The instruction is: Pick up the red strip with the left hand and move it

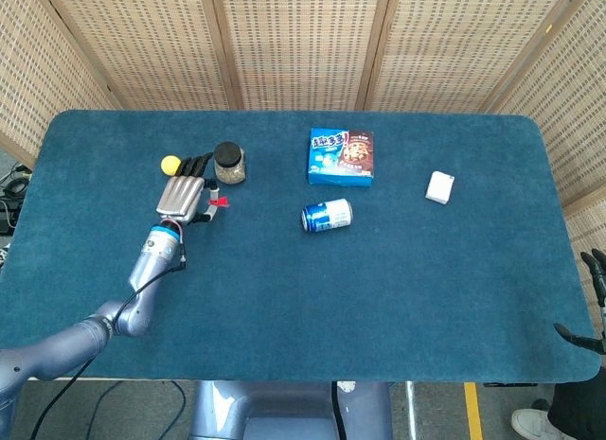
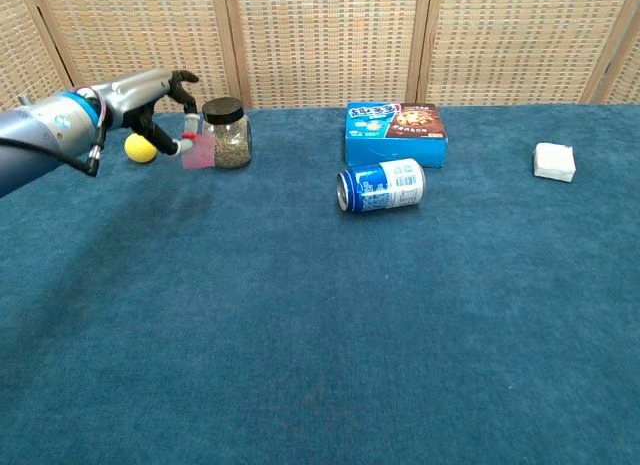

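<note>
Holding the red strip (image 2: 197, 151) pinched in the left hand (image 2: 150, 93) above the blue worktop (image 2: 320, 335), just beside a black-lidded jar (image 2: 227, 133) of grainy filling, right hand (image 1: 595, 303) at the worktop's edge, grasp unclear

Table (image 2: 320, 365): deep blue-teal cloth. Far screens (image 1: 303, 43): tan woven lattice in light wooden frames. Left hand (image 1: 184, 192): silver-grey back, black fingers, with a blue band at the wrist. Red strip (image 2: 196, 152): red, blurred to pink in the chest view. Ball (image 2: 140, 147), far left: yellow. Jar (image 2: 227, 133): clear, speckled grey-brown fill, black lid. Box (image 2: 396, 121), far centre: blue with a brown picture panel and white lettering. Can (image 2: 381, 185), centre: blue and white. Small block (image 2: 554, 161), far right: white. Right hand (image 1: 595, 308), right edge: black.
</note>
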